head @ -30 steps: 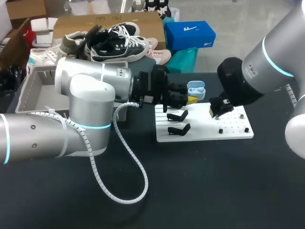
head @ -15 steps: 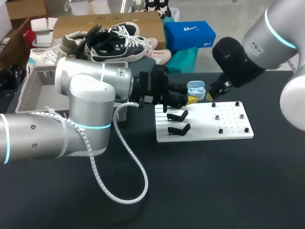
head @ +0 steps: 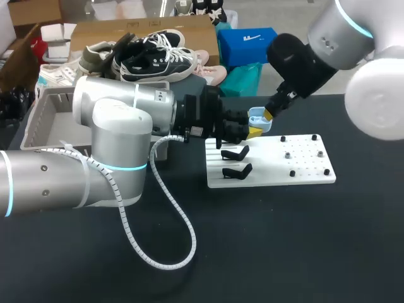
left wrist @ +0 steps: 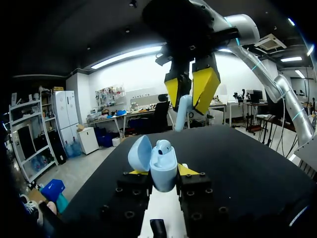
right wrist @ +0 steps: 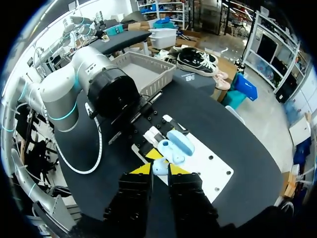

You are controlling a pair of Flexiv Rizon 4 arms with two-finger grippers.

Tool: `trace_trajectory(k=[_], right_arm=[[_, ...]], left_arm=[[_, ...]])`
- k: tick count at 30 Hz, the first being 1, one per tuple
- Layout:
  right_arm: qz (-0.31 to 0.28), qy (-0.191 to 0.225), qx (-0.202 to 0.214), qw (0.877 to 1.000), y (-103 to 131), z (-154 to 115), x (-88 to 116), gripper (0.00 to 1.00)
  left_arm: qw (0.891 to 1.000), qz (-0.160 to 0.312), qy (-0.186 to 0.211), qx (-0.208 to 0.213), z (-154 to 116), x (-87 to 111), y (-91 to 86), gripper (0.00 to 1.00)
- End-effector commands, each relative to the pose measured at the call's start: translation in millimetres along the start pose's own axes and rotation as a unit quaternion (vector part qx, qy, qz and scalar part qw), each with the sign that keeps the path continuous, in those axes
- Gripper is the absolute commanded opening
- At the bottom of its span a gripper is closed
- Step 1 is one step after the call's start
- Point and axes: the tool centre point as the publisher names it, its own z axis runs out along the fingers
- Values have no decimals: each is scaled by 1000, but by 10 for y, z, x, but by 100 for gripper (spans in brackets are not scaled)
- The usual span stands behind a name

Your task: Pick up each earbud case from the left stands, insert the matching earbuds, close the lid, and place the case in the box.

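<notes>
My left gripper is shut on a light blue earbud case, held upright with its lid swung open. One earbud sits in the case. Just above it hangs my right gripper, shut on a light blue earbud whose stem points down at the case. In the head view the case is at the middle of the white board's far edge, with my left gripper beside it and my right gripper at its right. The right wrist view shows the earbud between its own fingertips, with the case below.
Two black stands stand bare on the board's left part, and small black pegs dot its right part. A grey basket sits at the table's far left. A white coiled cable loops down from my left arm.
My right arm has swung from over the board's right part up and to the left, bringing the earbud above the open case. The left arm has kept still.
</notes>
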Motion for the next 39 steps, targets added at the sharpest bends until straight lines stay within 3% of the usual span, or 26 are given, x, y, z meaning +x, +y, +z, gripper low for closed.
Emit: trace_trajectory(k=[1,39], right_arm=[[-3,18,-4,1000,-74,77,-103,0],[-19,28,-14,999,-41,265,-169,0]], left_arm=[[1000,0,-1,-1,1,3,-5,0],[1000,0,-1,-1,1,3,-5,0]])
